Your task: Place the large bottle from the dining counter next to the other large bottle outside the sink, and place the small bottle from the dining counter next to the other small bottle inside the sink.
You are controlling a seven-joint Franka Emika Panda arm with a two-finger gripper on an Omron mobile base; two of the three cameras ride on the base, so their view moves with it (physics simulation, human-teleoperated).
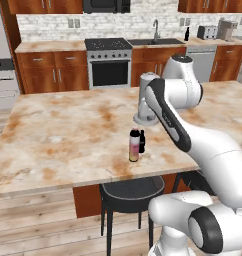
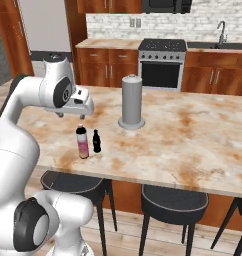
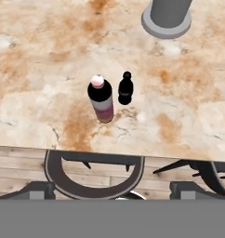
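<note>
The large bottle (image 1: 134, 145) stands upright on the dining counter (image 1: 58, 135) near its front edge, with the small bottle (image 1: 142, 141) upright just beside it; whether the two touch cannot be told. The right base view shows the gripper (image 2: 67, 114) hanging above the counter, higher than both bottles and slightly to their left, holding nothing; its fingers are too small there to judge, but by all indications the jaws stand wide apart. In the left base view the arm's white links cover the hand and part of the grey paper towel holder (image 1: 144, 107) behind the bottles, whereas the right base view shows that holder whole. Both base views take in the far wall's sink (image 1: 157, 42) with its tap, and the left one alone the other large bottle (image 1: 187, 34) standing on the worktop to its right; the basin's interior is not visible. The hand view looks down on both bottles, the holder's base cut off at its top edge, and dark stools (image 3: 93, 174) below the counter's front edge.
</note>
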